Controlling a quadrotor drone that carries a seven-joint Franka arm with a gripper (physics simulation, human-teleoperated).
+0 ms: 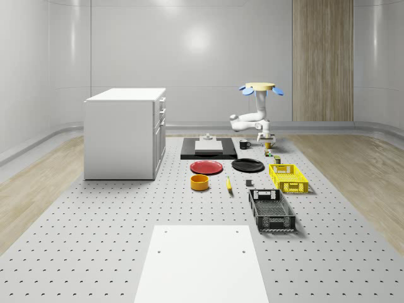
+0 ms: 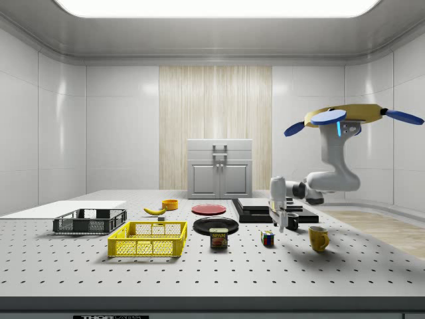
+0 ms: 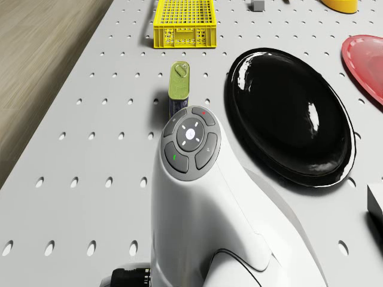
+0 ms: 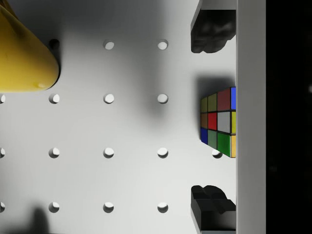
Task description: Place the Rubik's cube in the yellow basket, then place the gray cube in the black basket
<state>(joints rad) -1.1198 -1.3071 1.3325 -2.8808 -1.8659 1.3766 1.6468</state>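
The Rubik's cube [image 4: 219, 122] lies on the perforated table between my two dark fingertips [image 4: 210, 31], well below them. My gripper [image 4: 210, 119] is open and hangs a little above the Rubik's cube [image 2: 267, 238]; in the side view the gripper [image 2: 281, 224] points straight down. The drone [image 1: 259, 87] hovers over the table's far right part with the arm bent down. The yellow basket [image 1: 288, 177] stands nearer the camera, and the black basket [image 1: 272, 210] nearer still. The small gray cube [image 1: 249, 184] sits to the left of the yellow basket [image 3: 182, 24].
A yellow mug [image 4: 24, 58] stands close beside the cube, and a tin can [image 2: 218, 238] sits between cube and yellow basket. A black plate [image 1: 247, 165], red plate [image 1: 206, 167], orange bowl [image 1: 199, 182], banana [image 1: 228, 184], black mug [image 1: 243, 144] and white cabinet [image 1: 125, 132] stand further left.
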